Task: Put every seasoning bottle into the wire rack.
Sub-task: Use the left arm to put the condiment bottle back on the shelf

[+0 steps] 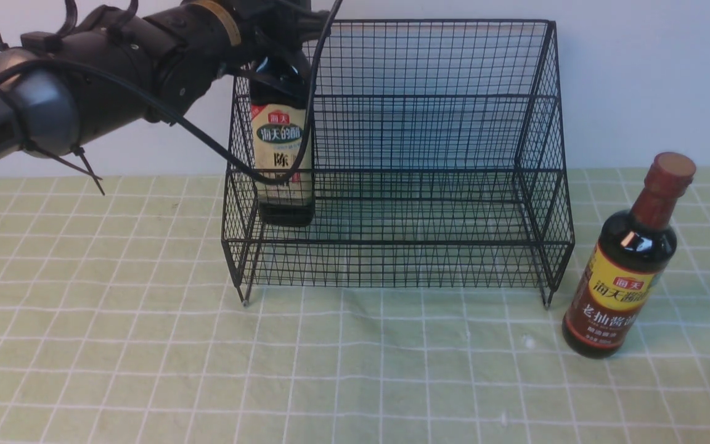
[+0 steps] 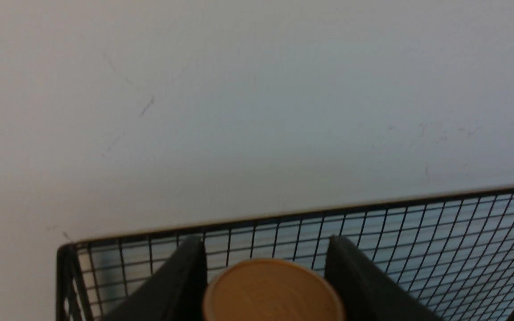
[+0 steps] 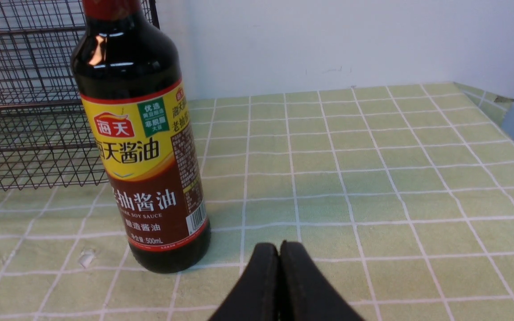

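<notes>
The squarish dark bottle [image 1: 281, 154] with a beige-green label is held upright inside the left end of the black wire rack [image 1: 429, 105]. Its gold cap [image 2: 274, 292] sits between my left gripper's fingers [image 2: 185, 276]. My left gripper [image 2: 266, 243] is closed against the cap from the side; in the front view it [image 1: 278, 43] is at the rack's top left. The round bottle [image 1: 629, 265], with a reddish-brown neck and yellow-red label, stands on the cloth right of the rack. It is close in the right wrist view [image 3: 143, 147]. My right gripper [image 3: 279, 244] is shut and empty, well above the table.
A green checked cloth [image 1: 145, 345] covers the table. A white wall stands right behind the rack. The table's far right corner [image 3: 484, 93] shows in the right wrist view. The left arm's cable [image 1: 306, 123] hangs in front of the squarish bottle.
</notes>
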